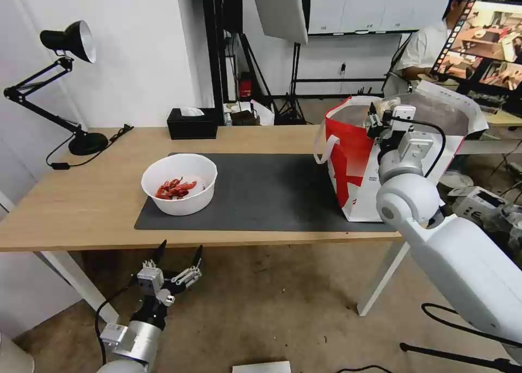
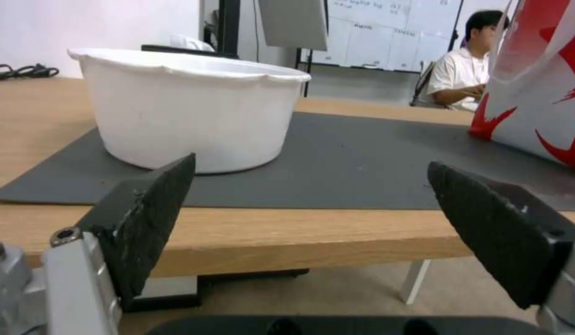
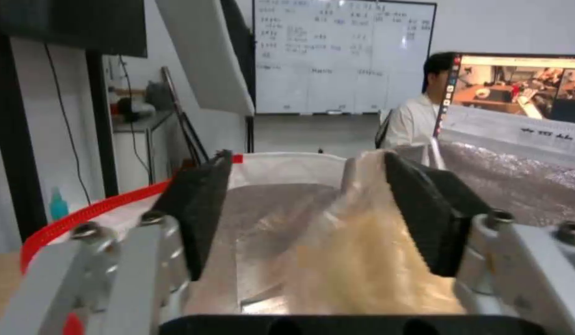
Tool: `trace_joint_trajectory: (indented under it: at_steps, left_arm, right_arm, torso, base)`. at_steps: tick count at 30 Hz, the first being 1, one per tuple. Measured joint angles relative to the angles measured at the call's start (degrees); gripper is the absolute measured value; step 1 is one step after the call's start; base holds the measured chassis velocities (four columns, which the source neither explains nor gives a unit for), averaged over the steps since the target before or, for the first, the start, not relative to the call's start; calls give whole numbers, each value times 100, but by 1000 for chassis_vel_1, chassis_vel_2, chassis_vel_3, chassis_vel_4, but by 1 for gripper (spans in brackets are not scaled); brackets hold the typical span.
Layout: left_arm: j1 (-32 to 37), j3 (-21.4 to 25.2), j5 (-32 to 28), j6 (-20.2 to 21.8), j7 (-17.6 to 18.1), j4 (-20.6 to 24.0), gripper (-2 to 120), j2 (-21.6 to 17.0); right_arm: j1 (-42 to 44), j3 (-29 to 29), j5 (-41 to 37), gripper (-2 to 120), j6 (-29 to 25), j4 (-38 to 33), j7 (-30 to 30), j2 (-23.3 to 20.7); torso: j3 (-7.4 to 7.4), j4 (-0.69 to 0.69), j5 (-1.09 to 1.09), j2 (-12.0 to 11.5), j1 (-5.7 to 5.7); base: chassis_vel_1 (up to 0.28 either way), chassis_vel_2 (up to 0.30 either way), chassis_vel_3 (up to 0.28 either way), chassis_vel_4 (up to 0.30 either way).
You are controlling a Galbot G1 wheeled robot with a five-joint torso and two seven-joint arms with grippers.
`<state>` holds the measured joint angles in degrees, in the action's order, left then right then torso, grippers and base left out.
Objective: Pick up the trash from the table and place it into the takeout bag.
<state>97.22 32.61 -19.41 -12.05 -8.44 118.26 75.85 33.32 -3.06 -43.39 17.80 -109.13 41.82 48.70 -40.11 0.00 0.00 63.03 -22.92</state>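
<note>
A black desk lamp (image 1: 65, 79) is standing at the worktop's far left corner, with a black tissue box (image 1: 192, 123) sitting along the far edge.

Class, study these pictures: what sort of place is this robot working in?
Probably a lab or office workroom: a written-on whiteboard on the back wall, a monitor with a person seated at it, and studio light stands behind the light-wood table.

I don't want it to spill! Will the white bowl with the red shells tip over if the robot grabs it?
Probably not easily: the white bowl looks wide and low. Its thin wavy rim suggests light plastic that may flex when pinched. Only a few shells sit inside, so it's likely light.
</note>
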Motion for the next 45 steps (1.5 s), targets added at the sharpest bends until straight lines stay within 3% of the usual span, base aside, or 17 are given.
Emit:
trace_joint_trajectory:
  at_steps: [4, 7, 10, 32, 39, 45]
  left_arm:
    - [-8, -1, -1, 1, 1, -5, 100, 1]
    - [-14, 0, -2, 2, 4, -14, 100, -1]
    - [-26, 1, -4, 4, 9, -21, 100, -2]
    - [-113, 5, -48, 26, 22, -55, 100, -60]
    - [-98, 12, -52, 27, 24, -24, 100, -55]
    - [-65, 13, -47, 27, 30, 23, 100, -29]
  right_arm:
    - [-56, 12, -159, 78, 152, -32, 24, -41]
    - [-173, 16, -490, 94, 424, -63, 31, -108]
    - [-230, 15, -842, 99, 669, -116, 75, -143]
    - [-307, 56, -775, 100, 719, -56, 129, -43]
    - [-141, 15, -629, 100, 244, -186, -58, -63]
    - [783, -316, -594, 100, -1035, -763, -1078, -313]
  torso:
    - [0, 0, 0, 0, 0]
    - [0, 0, 0, 0, 0]
    - [0, 0, 0, 0, 0]
    - [0, 0, 0, 0, 0]
    - [0, 1, 0, 0, 0]
    - [0, 1, 1, 0, 0]
  base:
    - [0, 0, 0, 0]
    - [0, 0, 0, 0]
    - [0, 0, 0, 0]
    - [0, 0, 0, 0]
    - [0, 0, 0, 0]
    - [0, 0, 0, 0]
